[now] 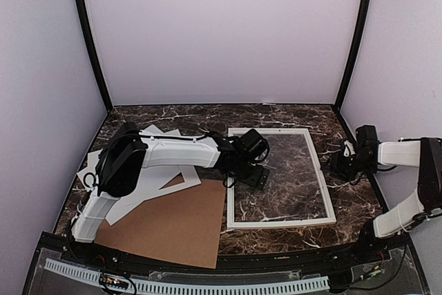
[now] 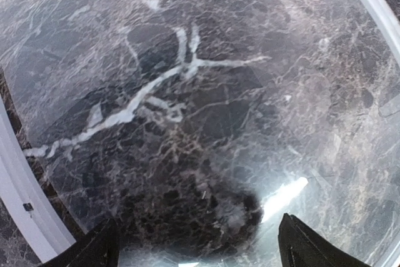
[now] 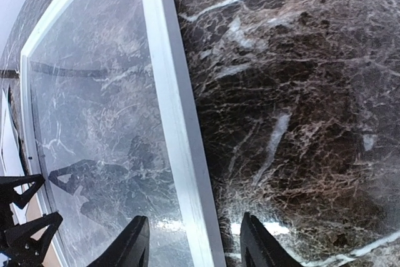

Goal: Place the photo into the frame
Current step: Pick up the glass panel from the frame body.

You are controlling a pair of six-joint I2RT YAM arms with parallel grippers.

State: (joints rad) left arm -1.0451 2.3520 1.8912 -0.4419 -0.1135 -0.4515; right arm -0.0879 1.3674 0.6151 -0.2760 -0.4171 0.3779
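Frame (image 1: 280, 223) lies flat on the marble table (image 1: 349, 202), right of centre, just beside the brown cardboard (image 1: 173, 226). Your left gripper (image 2: 200, 251) hangs over the frame's clear pane, jaws spread wide, holding nothing. Your right gripper (image 3: 195, 245) sits at the frame's right rail, jaws partly apart, also empty.

The frame (image 1: 280, 224) has white rails and a see-through centre; the table (image 1: 345, 202) is dark brown marble with white veins; the cardboard sheet (image 1: 173, 229) is plain brown
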